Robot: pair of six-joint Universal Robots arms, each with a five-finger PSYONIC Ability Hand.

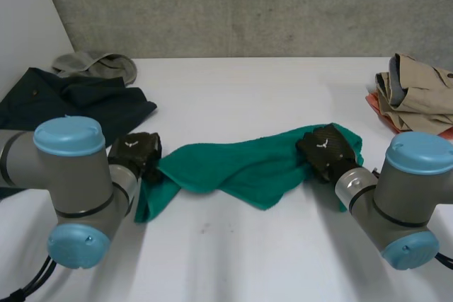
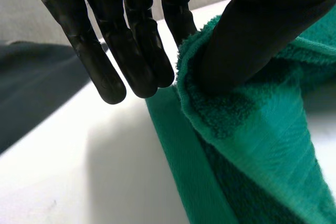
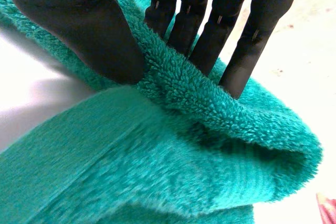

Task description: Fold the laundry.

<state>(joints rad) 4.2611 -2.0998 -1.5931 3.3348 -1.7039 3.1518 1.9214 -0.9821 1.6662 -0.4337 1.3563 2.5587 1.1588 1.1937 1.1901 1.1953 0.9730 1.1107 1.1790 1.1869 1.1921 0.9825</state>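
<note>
towel (image 1: 233,166) on table (image 1: 248,252) between left hand (image 1: 134,151) and right hand (image 1: 327,148) | garments (image 1: 71,100) back-left | folded stack (image 1: 417,95) back-right

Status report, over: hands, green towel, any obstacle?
Left hand pinching green towel at its left end. Right hand pinching a fold at its right end. Towel bunched between them, not yet folded. Dark garment, beige clothes off to the sides.

The left hand (image 1: 134,152) pinches the left end of the towel (image 1: 233,167), thumb pressed into the cloth, its other fingers (image 2: 107,72) hanging straight. The right hand (image 1: 327,148) clamps the towel's right end between thumb and straight fingers (image 3: 207,40).
</note>
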